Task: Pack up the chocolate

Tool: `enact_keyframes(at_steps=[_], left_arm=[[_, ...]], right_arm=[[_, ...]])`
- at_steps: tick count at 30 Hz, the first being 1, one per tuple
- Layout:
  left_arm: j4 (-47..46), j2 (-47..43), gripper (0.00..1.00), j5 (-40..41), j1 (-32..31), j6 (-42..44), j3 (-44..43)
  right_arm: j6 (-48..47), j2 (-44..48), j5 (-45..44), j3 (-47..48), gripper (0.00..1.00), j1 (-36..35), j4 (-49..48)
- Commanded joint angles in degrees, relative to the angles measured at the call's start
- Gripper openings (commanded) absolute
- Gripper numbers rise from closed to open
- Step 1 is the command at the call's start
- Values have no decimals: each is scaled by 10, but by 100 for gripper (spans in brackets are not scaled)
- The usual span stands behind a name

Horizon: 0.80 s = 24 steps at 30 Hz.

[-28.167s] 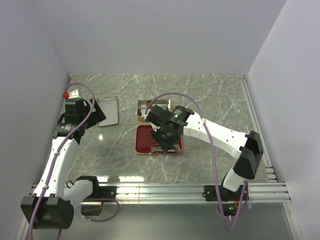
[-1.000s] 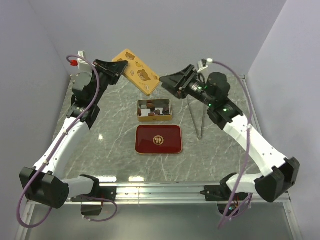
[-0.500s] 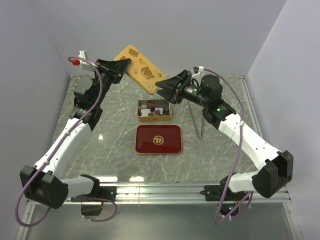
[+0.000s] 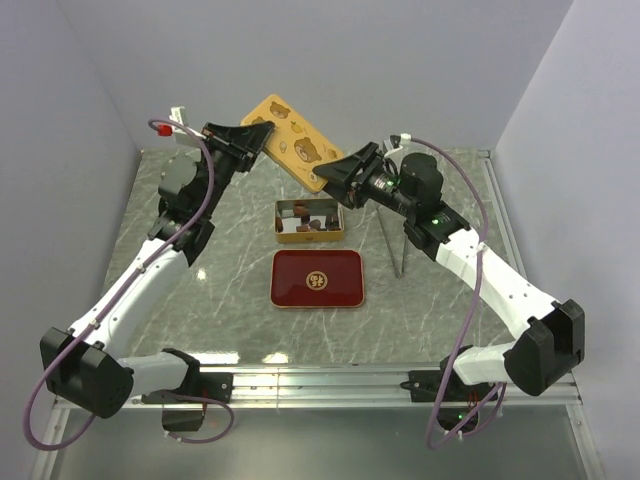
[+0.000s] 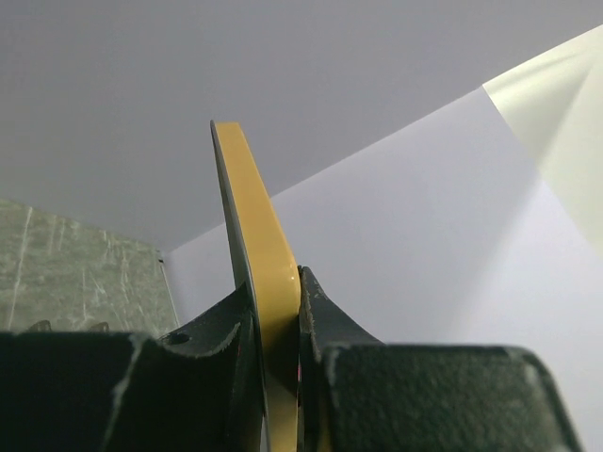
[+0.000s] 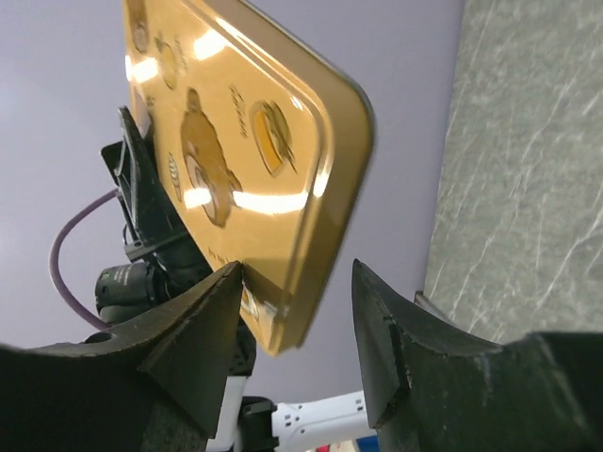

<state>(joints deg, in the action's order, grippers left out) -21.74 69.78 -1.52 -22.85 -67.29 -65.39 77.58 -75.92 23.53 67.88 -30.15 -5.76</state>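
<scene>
Two tools meet at one yellow bear-print lid (image 4: 290, 140), held up in the air. The left tool (image 5: 273, 311) is clamped on it, edge-on from its wrist. The right tool (image 6: 297, 282) has fingers spread around the lid's corner. Only overhead shows the chocolate (image 4: 312, 223), in the tin (image 4: 310, 238) on the worktop (image 4: 230, 290), just beyond the red tray (image 4: 345, 290).

Lab test booth: plain white walls (image 4: 300, 60) around marble tabletop (image 4: 230, 300).

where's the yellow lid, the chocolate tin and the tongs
yellow lid (image 4: 290, 143): top external view, its printed face.
chocolate tin (image 4: 309, 239): top external view, its near wall.
tongs (image 4: 400, 262): top external view, toward their near end.
</scene>
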Motion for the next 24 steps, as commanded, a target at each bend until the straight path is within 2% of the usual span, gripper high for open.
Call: enact_keyframes(at_steps=[1,7,11,13,18,22,23,24], left_arm=[[-36,-16,0,13,-11,-18,8],[-48,-19,0,13,-20,-45,32],[-62,-8,0,13,-28,-63,37],[-67,2,0,13,-31,-67,34],[-62,11,1,8,-31,-77,29],[-47,26,8,-17,-31,-94,32],[-44,28,18,-21,-31,-96,31],[-41,29,23,-26,-31,-96,31]], right_arm=[[-23,17,-23,-12,58,9,-83],[-4,36,-45,-85,58,18,-228],[-11,27,-39,-88,52,21,-293],[-18,23,-36,-81,49,21,-303],[-46,18,-35,-71,36,32,-286],[-54,11,-27,-77,28,47,-293],[-53,9,-26,-78,27,50,-301],[-52,6,-24,-79,26,58,-306]])
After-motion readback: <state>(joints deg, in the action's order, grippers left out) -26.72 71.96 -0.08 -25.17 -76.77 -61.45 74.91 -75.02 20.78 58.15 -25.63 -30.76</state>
